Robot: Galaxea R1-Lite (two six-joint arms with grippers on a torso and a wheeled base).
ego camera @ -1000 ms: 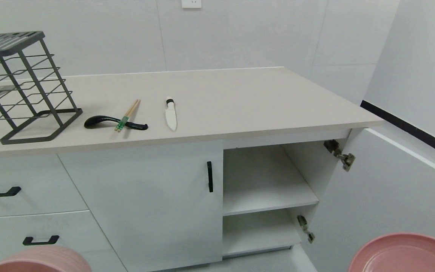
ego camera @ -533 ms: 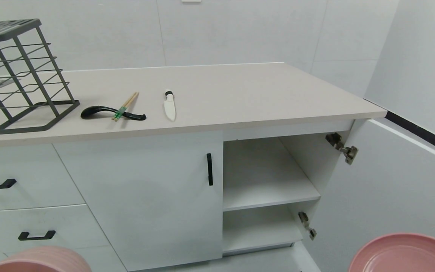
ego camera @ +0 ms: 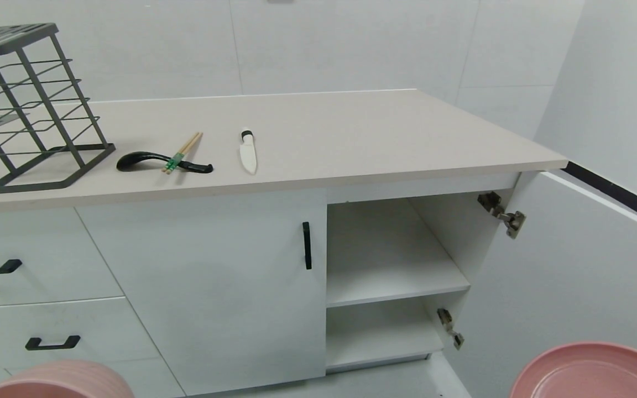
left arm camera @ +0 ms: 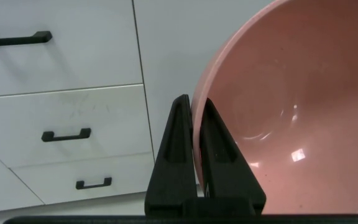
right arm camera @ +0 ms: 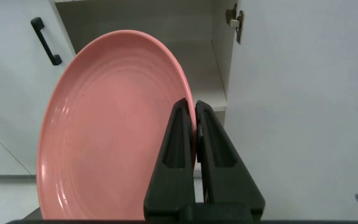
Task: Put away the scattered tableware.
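Left fingers (left arm camera: 179,149) clamp the pink bowl (left arm camera: 291,112); right fingers (right arm camera: 179,146) the pink plate (right arm camera: 104,124).

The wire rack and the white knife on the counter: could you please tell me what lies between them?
In the head view, a black spoon lies between the rack and the knife, with a pair of chopsticks crossing its handle.

We count five kinds of tableware, one of each.
One pink bowl (left arm camera: 278,106), one pink plate (right arm camera: 110,124), one black spoon (ego camera: 133,161), one white knife (ego camera: 249,156), one pair of chopsticks (ego camera: 186,149); besides these we see one wire rack (ego camera: 9,38), two cupboard shelves (ego camera: 390,271) and two hinges (ego camera: 502,213).
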